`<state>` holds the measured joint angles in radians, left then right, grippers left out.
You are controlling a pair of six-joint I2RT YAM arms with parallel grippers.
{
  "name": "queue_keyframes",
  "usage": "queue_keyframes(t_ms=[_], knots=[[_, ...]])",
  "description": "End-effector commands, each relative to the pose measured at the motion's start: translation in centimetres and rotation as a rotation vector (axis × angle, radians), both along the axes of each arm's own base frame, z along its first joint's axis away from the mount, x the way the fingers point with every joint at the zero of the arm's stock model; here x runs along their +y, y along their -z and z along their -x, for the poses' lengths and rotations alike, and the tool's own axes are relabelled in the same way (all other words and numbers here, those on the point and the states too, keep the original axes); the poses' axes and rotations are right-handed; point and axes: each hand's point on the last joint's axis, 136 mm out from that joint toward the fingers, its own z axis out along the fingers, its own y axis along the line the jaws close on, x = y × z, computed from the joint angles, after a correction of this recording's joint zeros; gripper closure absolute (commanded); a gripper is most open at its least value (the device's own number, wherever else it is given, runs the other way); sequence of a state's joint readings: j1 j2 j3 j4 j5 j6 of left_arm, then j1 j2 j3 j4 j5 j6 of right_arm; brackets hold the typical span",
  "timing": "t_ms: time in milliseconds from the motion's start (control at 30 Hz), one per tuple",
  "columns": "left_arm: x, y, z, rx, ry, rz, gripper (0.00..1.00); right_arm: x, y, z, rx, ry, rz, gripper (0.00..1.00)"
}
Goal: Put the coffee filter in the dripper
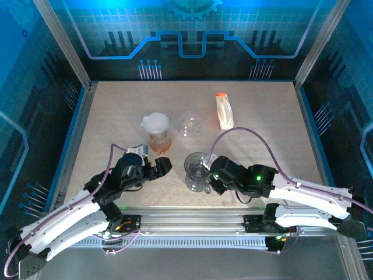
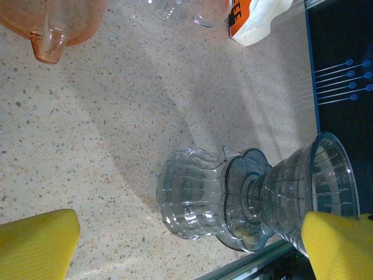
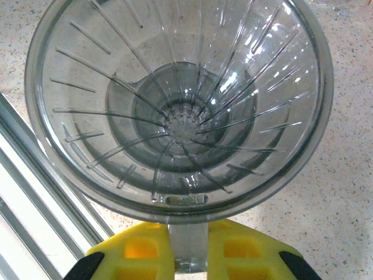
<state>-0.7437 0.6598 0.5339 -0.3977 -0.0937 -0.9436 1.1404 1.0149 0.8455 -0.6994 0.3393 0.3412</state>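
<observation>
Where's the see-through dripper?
In the top view, the clear dripper stands front-centre on the table, its handle pinched by the right gripper.

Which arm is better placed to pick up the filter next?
Left: its fingers stand open and free near the white filter on the orange cup; the right fingers are shut on the clear dripper's handle.
</observation>
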Motion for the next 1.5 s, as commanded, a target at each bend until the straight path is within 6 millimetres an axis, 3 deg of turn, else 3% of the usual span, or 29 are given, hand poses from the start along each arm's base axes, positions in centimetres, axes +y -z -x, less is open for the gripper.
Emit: queue_keyframes(t_ms=[0, 133, 367, 467, 767, 800, 900, 1033, 1167, 1333, 1467], knots=[[0.3, 0.3, 0.1, -0.004, -0.009, -0.018, 0.01, 1.0, -1.2, -0.2, -0.001, 0.01, -0.054, 0.9], [0.3, 0.3, 0.0, -0.005, -0.009, -0.018, 0.01, 0.9, -1.2, -0.1, 0.013, 0.017, -0.062, 0.87], [0.2, 0.1, 0.0, -0.008, -0.006, -0.01, 0.01, 0.8, -1.5, 0.0, 0.011, 0.024, -0.08, 0.44], [0.3, 0.2, 0.0, -0.005, -0.009, -0.012, 0.01, 0.7, -2.0, -0.1, 0.003, 0.027, -0.089, 0.33], [0.2, -0.5, -0.1, -0.028, -0.007, 0.002, 0.01, -1.6, -4.7, -1.2, -0.12, 0.091, -0.123, 0.22], [0.2, -0.6, -0.1, -0.031, -0.008, 0.004, 0.01, -1.5, -6.2, -1.5, -0.146, 0.1, -0.156, 0.21], [0.1, -1.2, -0.3, -0.049, -0.006, 0.006, 0.01, -2.2, -8.1, -2.5, -0.195, 0.128, -0.184, 0.2], [-0.1, -1.4, -0.4, -0.067, 0.004, 0.015, 0.01, -2.9, -10.1, -5.7, -0.197, 0.221, -0.263, 0.26], [-0.3, -1.2, -0.5, -0.064, 0.007, 0.019, 0.01, -3.9, -10.1, -10.6, -0.143, 0.339, -0.33, 0.31], [-0.4, -1.0, -0.5, -0.055, 0.011, 0.019, 0.01, -6.3, -7.6, -17.2, -0.12, 0.502, -0.274, 0.38], [-0.5, -0.9, -0.5, -0.052, 0.015, 0.019, 0.01, -7.9, -4.6, -21.8, -0.065, 0.595, -0.239, 0.5]])
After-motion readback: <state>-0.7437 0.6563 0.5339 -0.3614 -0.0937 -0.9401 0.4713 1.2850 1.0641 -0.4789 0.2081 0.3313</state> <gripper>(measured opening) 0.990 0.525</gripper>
